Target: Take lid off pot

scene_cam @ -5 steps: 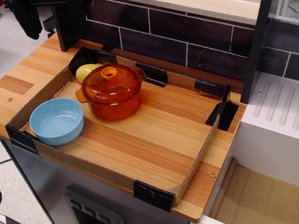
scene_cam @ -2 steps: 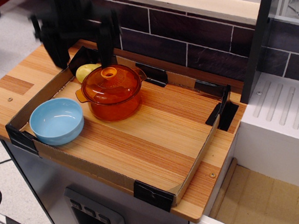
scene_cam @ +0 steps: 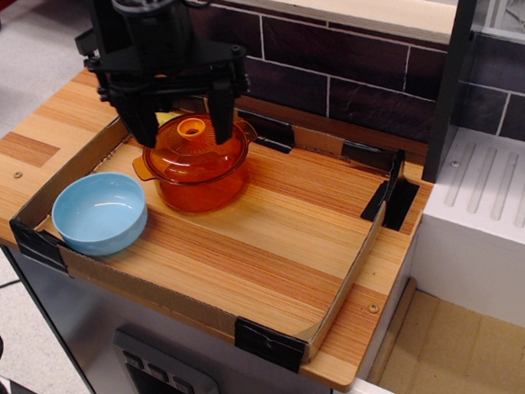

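Note:
The amber-orange glass pot (scene_cam: 197, 182) stands at the back left of the cardboard tray. Its domed amber lid (scene_cam: 196, 150) sits on it, with the small orange ring knob (scene_cam: 192, 127) at the centre. My black gripper (scene_cam: 182, 130) hangs right over the lid, open, with one finger (scene_cam: 140, 124) left of the knob and the other finger (scene_cam: 223, 117) right of it. The fingertips reach down to about the lid's level and the knob lies between them, untouched as far as I can tell.
A light-blue bowl (scene_cam: 100, 213) sits left of the pot, close to it. The low cardboard tray wall (scene_cam: 337, 295) with black taped corners rings the wooden board. A dark tiled wall (scene_cam: 345, 83) stands behind. A white rack (scene_cam: 497, 199) is at the right.
My gripper has moved right and down from the back left corner to directly over the lid, now straddling the knob. It hides the yellow object behind the pot. Pot and lid have not moved.

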Available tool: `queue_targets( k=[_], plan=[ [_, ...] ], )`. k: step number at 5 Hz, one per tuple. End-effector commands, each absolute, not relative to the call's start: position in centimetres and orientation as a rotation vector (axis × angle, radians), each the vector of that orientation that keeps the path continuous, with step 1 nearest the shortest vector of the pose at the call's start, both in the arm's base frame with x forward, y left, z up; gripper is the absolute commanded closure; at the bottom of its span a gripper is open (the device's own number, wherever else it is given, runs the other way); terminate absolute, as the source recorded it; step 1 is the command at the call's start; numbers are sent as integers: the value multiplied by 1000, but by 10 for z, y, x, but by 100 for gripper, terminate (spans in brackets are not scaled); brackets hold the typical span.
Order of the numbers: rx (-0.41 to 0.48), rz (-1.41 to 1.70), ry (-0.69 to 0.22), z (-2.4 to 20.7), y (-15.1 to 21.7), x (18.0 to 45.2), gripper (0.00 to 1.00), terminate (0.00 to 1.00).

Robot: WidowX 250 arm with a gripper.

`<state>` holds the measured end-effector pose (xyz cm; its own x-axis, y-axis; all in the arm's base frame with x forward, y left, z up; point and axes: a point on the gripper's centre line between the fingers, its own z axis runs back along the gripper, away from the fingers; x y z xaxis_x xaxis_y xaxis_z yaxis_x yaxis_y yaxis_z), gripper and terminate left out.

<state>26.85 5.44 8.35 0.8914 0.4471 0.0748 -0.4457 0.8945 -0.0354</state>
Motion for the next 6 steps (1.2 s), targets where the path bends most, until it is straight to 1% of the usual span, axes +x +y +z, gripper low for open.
queue_targets(
  k=[1, 3, 5, 6],
  plan=[
    [0, 522, -140, 82, 62, 298, 0, 0],
    [31, 528, -157, 73, 68, 308, 0, 0],
    [49, 540, -155, 66, 72, 313, 0, 0],
    [42, 551, -160, 68, 74, 314, 100, 0]
  ],
)
